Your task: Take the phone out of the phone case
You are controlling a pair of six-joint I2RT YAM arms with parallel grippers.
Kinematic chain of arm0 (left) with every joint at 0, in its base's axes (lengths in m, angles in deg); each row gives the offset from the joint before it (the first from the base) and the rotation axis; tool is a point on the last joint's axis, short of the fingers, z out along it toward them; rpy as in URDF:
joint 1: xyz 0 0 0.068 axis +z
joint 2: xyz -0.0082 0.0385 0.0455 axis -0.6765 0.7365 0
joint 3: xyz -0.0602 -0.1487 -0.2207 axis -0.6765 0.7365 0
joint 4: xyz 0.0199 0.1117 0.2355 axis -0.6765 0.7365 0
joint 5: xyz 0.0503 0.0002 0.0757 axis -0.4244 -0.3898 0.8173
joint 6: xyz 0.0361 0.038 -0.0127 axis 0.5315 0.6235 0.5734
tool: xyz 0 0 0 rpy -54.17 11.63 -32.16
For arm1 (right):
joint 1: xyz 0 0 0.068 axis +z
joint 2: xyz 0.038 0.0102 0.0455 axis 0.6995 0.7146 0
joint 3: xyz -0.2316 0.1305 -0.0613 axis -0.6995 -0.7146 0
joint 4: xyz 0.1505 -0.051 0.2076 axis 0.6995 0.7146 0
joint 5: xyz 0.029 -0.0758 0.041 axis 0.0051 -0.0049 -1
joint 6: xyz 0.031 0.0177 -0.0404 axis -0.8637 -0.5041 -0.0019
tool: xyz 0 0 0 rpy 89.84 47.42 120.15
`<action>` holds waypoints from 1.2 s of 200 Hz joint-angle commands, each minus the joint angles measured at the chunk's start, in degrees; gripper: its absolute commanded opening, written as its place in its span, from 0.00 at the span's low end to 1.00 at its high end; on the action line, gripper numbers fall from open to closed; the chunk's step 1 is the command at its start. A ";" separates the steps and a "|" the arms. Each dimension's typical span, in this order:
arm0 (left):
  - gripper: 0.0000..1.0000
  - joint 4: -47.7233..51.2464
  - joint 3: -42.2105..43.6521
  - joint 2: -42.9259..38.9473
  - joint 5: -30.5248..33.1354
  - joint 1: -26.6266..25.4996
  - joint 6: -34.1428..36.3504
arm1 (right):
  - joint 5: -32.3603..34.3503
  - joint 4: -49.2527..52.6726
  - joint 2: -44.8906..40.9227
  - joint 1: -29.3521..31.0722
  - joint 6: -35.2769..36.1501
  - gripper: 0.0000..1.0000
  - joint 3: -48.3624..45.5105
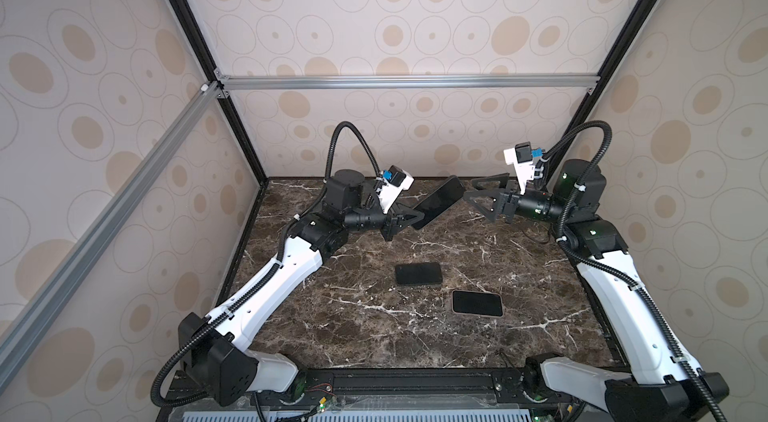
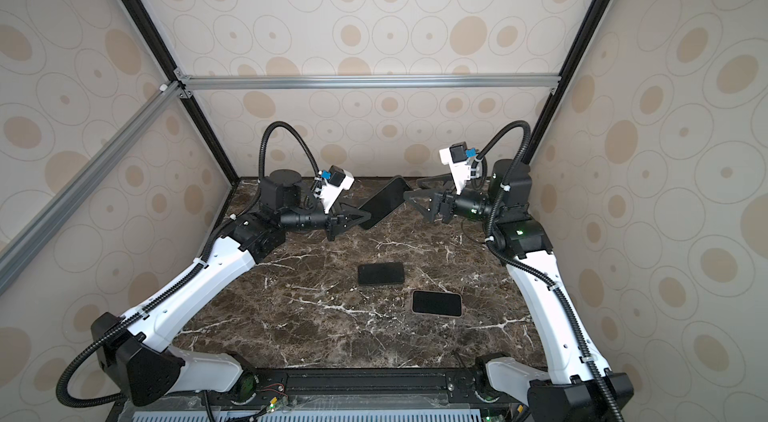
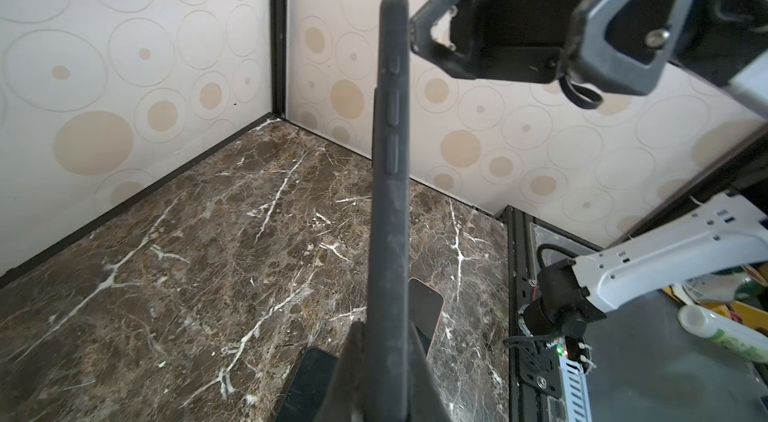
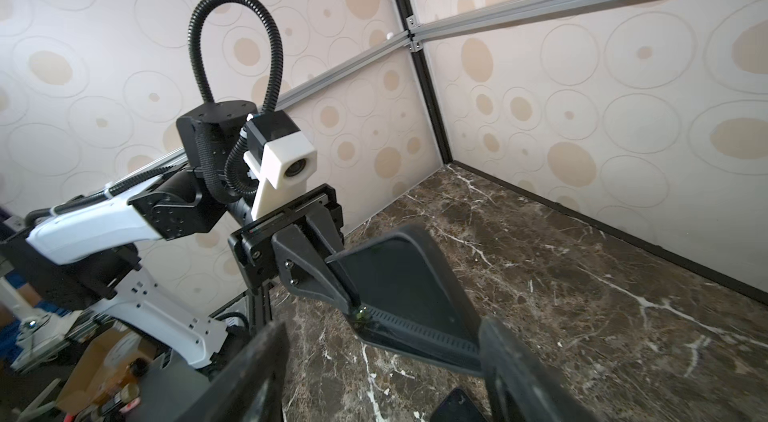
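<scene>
While the left gripper clamps one end of the matte black phone case, phone seemingly inside, tilted above the brown marble table's far half, the right gripper hangs there too, jaws wide, empty. Step looks like extraction. Next move: right pinches the case's free end and peels.

Soft even light, wide-angle warping, blurred foreground
</scene>
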 commanded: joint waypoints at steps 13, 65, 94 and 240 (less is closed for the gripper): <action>0.00 -1.72 1.79 -5.52 -5.73 0.24 10.43 | -8.59 1.41 -0.45 -0.18 4.48 0.75 2.17; 0.00 1.23 1.61 -6.65 -6.66 0.22 17.11 | -12.52 6.69 -0.68 0.59 7.49 0.76 3.19; 0.00 1.43 2.23 -7.81 -7.25 0.30 19.98 | -12.71 7.19 -0.34 1.30 5.90 0.76 3.90; 0.00 -2.03 5.12 -9.89 -10.90 0.24 21.20 | -13.66 7.26 3.09 8.52 3.84 0.61 5.45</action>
